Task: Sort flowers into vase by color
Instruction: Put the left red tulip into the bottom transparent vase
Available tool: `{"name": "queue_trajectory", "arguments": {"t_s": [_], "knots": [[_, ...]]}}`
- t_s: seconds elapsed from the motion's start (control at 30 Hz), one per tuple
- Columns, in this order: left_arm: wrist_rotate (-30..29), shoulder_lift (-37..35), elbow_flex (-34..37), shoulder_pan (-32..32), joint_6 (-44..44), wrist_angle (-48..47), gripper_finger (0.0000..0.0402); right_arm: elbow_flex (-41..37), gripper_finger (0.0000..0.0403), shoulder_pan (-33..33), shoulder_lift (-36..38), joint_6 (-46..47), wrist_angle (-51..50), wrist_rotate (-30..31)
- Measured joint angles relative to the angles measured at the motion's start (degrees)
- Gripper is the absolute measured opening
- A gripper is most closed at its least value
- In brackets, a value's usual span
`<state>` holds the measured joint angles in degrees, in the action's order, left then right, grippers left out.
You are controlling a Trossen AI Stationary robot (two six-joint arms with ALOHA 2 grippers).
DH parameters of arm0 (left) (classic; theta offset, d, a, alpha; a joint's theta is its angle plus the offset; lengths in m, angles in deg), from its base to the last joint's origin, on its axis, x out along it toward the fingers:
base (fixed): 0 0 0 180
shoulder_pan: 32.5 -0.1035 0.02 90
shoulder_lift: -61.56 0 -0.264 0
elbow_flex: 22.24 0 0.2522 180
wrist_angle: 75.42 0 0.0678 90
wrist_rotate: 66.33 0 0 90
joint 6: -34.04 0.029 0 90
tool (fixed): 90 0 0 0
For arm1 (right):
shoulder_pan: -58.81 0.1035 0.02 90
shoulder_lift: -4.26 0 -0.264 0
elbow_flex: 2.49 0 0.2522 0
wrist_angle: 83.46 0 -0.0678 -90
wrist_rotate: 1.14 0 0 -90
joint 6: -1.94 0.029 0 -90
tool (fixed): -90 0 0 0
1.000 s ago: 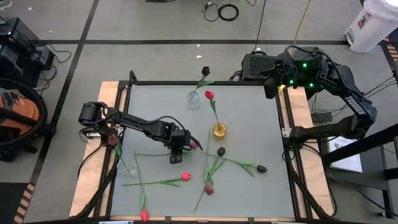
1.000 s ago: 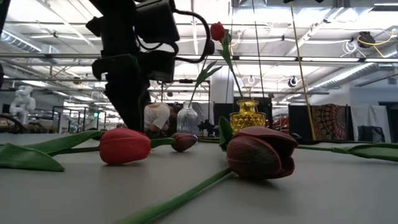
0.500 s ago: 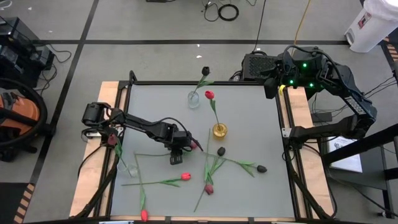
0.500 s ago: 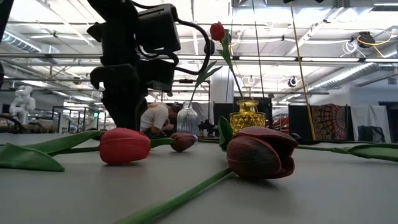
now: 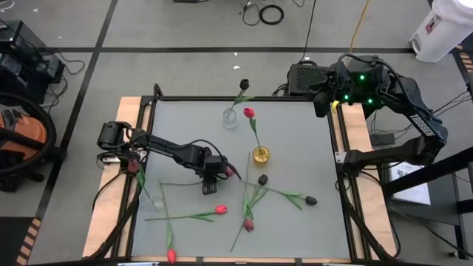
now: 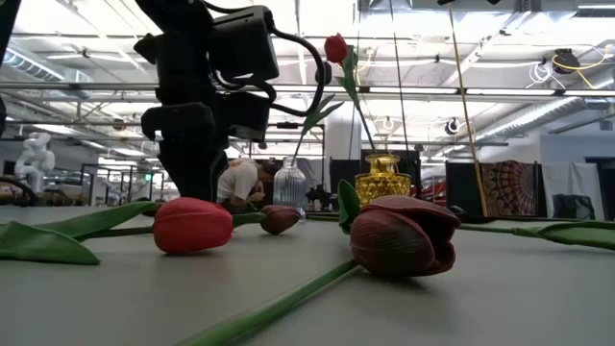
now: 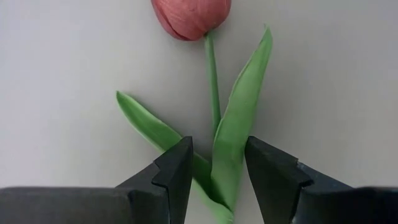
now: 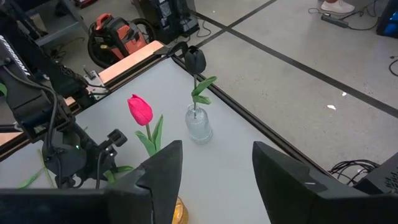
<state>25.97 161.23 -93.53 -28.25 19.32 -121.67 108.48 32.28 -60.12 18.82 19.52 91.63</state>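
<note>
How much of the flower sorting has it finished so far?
Three look done: a black tulip stands in a clear vase, a red tulip in the gold vase and a dark red tulip in another clear vase. The open left gripper straddles the stem of a reddish tulip lying on the table. Several more flowers lie unsorted. The right gripper waits off the table.

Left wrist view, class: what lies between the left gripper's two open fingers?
In the left wrist view, the left gripper straddles the green stem and leaves of a tulip lying on the table; its reddish head lies beyond the fingertips.
</note>
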Motion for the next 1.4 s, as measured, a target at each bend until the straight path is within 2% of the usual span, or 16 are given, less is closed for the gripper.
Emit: {"name": "queue_trajectory", "arguments": {"t_s": [0.17,1.07,1.2,1.4], "knots": [[-4.4,0.0,0.0,0.0,0.0,-1.2,0.0153,0.0,0.0187,0.0,0.0,0.0,0.0,0.0],[-4.0,1.4,0.0,0.1,-1.6,-0.9,0.0149,0.0,0.0187,0.0,0.0,0.0,0.0,0.0],[-4.0,1.4,0.0,0.1,-1.6,-1.2,0.0127,0.0,0.0187,0.0,0.0,0.0,0.0,0.0],[-3.8,1.4,0.0,0.1,-1.5,-1.4,0.0055,0.0,0.0187,0.0,0.0,0.0,0.0,0.0]]}}
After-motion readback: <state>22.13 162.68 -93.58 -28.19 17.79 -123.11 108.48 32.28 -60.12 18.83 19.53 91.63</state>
